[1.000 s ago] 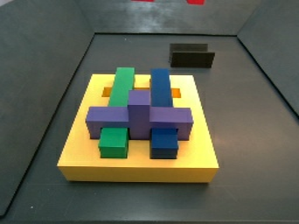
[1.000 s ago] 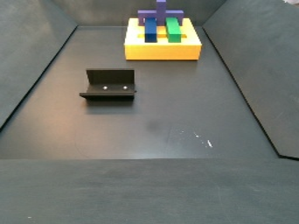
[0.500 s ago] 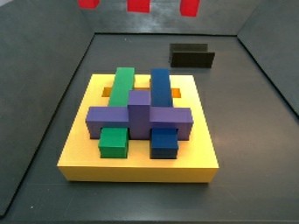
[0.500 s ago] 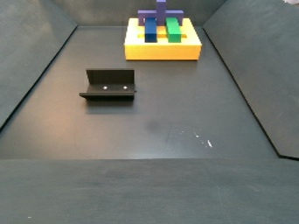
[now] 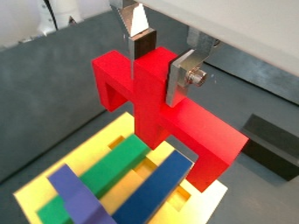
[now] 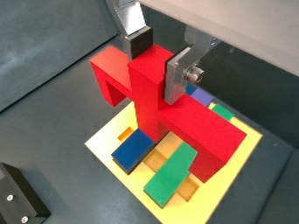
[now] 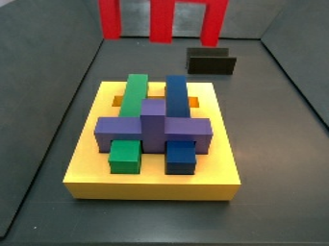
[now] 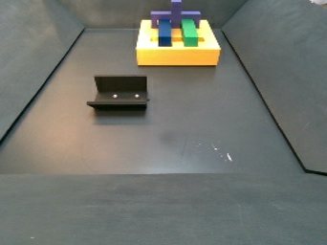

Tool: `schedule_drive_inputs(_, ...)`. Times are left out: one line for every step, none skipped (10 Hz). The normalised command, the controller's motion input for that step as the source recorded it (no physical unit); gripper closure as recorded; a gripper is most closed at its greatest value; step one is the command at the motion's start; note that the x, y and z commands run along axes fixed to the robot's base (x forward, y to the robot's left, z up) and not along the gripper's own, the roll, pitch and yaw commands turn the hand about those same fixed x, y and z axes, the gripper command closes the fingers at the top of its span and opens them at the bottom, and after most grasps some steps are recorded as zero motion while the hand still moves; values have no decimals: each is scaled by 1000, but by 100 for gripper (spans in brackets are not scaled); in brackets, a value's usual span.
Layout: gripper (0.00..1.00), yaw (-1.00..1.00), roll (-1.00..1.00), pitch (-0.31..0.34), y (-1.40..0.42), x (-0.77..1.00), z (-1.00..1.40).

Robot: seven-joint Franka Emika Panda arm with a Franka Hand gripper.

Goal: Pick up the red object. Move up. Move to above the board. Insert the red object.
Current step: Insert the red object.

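Note:
My gripper [image 5: 158, 63] is shut on the central stub of the red object [image 5: 187, 131], which hangs legs down above the board [image 5: 100, 142]. It shows the same way in both wrist views, gripper [image 6: 156, 61] on the red object [image 6: 193, 131], with the yellow board [image 6: 111, 138] below. In a side view the three red legs [image 7: 161, 19] hang at the top edge, above the far end of the board [image 7: 148, 183]. The board carries green [image 7: 133, 91], blue [image 7: 176, 94] and purple [image 7: 152, 125] blocks. In a side view the board [image 8: 178, 55] shows without the gripper.
The dark fixture [image 8: 120, 93] stands on the grey floor, apart from the board; it also shows in a side view [image 7: 211, 61] behind the board and in both wrist views [image 6: 17, 194] [image 5: 274, 144]. Dark walls enclose the floor.
The red object's legs have come down into the side view's top edge, from just tips to long legs. The board and fixture have not moved.

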Motion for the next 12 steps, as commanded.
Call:
schedule_drive_inputs(100,54,267,-99,0,214,-563)
schedule_drive_inputs(100,83,246,-133,0,9,-549)
schedule_drive_inputs(100,66,201,-197,0,-157,-494)
schedule_drive_inputs(100,46,96,-237,0,-277,-329)
schedule_drive_inputs(100,0,14,-254,0,-77,-386)
schedule_drive_inputs(100,0,0,-221,0,0,-394)
schedule_drive_inputs(100,0,-9,-144,11,0,-303)
schedule_drive_inputs(100,0,0,-107,0,0,-226)
schedule_drive_inputs(100,0,1,-83,0,-66,-174)
schedule_drive_inputs(100,0,27,-14,0,-51,-49)
schedule_drive_inputs(100,0,37,-40,0,-23,-126)
schedule_drive_inputs(100,0,26,-54,0,0,-149)
